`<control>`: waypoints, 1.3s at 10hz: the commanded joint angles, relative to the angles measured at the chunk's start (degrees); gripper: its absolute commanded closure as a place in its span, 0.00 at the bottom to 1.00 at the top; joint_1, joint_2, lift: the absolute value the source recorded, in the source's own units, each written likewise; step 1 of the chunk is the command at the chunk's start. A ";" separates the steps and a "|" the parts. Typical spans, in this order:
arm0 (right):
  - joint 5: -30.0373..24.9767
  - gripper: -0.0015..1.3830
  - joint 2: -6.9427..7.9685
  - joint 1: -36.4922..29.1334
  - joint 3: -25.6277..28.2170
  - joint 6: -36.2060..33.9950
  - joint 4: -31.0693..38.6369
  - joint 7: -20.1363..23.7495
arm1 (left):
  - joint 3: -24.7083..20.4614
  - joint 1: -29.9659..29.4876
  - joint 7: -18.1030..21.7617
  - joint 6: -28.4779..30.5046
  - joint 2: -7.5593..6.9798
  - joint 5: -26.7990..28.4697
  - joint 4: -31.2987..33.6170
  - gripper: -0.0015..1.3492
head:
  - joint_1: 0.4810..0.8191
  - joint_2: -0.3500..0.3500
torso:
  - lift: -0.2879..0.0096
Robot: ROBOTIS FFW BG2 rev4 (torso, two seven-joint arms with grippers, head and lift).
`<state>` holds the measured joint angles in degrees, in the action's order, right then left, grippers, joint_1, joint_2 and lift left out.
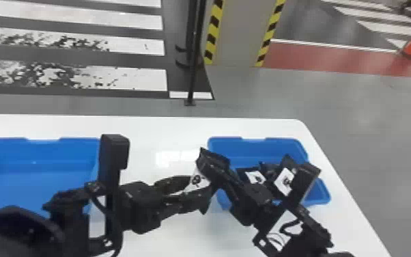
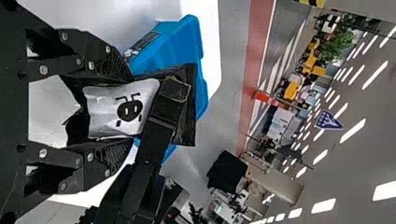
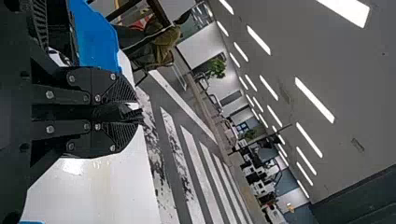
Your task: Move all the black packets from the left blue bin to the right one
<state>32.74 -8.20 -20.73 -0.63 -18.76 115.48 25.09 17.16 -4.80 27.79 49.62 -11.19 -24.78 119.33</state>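
Left claw (image 2: pixel 128 109) beyond the inner side of the left bin (image 1: pixel 54 150), opening around a packet (image 1: pixel 197 180), one finger along each edge. Packet aloft over the table (image 1: pixel 153 136), between the two bins, tilted, white label exposed, near end crumpled. Just to its right, right claw (image 3: pixel 139 113), fingers together, apparently pinching the packet's far end; probable hand-over from left to right. Farther right, right bin (image 1: pixel 249 150), with other labelled packets (image 1: pixel 256 176) in and over it, partly hidden by the right arm. Chief risk: a drop onto the table short of the right bin, from early release on the left with only a thin pinch on the right. Further risks: tearing or twisting from both claws pulling at once; finger collision from crowding; snagging on the right bin's rim from too low a swing.
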 commanded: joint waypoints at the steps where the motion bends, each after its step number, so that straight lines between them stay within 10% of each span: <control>1: 0.16 0.93 0.03 1.19 1.43 0.06 -1.22 -0.12 | -2.31 -3.36 0.16 0.01 0.02 0.10 2.81 0.07 | 0.63 0.21 | 0.50; 7: -10.58 0.93 -1.03 12.15 12.29 1.47 -16.69 -0.39 | -19.10 -23.75 0.69 -5.47 3.19 2.27 20.10 0.10 | 0.63 0.22 | 0.50; 8: -12.06 0.84 -1.29 13.14 13.89 1.47 -18.52 -0.48 | -20.25 -25.43 0.86 -6.60 3.80 2.27 20.95 0.10 | 0.63 0.20 | 0.50; 11: -16.97 0.17 -1.12 10.47 15.71 4.00 -14.58 -2.15 | -25.50 -30.22 0.77 -12.78 5.82 4.79 23.34 0.10 | 0.63 0.14 | 0.50; 13: -19.37 0.08 0.82 0.06 15.71 9.20 -4.59 -4.96 | -29.16 -34.57 0.16 -20.52 7.49 6.62 23.48 0.10 | 0.63 0.17 | 0.50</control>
<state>13.75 -8.09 -17.28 15.11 -11.26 107.97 20.24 -10.81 -38.01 27.99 31.45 -4.25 -18.95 142.77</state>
